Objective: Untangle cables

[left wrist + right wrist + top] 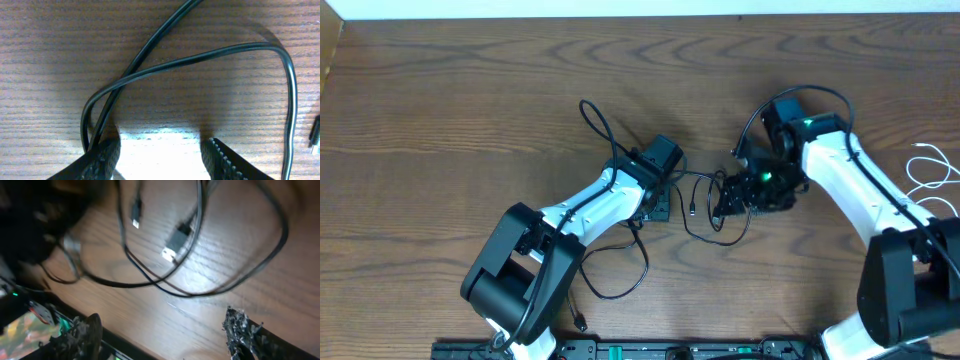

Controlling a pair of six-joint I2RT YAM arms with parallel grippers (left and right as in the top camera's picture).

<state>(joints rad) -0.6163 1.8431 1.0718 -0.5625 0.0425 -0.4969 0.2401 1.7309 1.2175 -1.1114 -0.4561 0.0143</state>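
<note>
Thin black rubber-sheathed cord (pixel 200 56) lies in loose open loops mid-table on the brown wood-grain table (pixel 450 100), between the two arms.

The left gripper (pixel 162 147) is down at table level at one end of the black cord. Its jaws are about halfway apart with bare table in the gap and nothing clamped. The cord runs in to one ribbed black fingertip (pixel 102 160); touching or just beside, can't tell. It is probably parked there to pin or catch that end while the other arm works.

The right gripper (pixel 162 330) hangs over the opposite side of the black cord, jaws wide and empty. The cord's loops cross one another just ahead of its fingers. A flat black-and-silver plug (pixel 175 244) and a smaller black plug (pixel 135 214) lie among the loops (right wrist view is blurred, crossings hard to count). My read: it is lining up to pick one strand and draw it off the rest.

Thin white cord (pixel 926 166) sits well apart from the black cord, beyond the right arm, not touching it, so it looks already separated.

Surface: flat matt wood, with a bright glare patch under the left gripper. Room: only a pale strip (pixel 620 8) on the far side of the black cord, along the table edge; what it is, can't tell.
</note>
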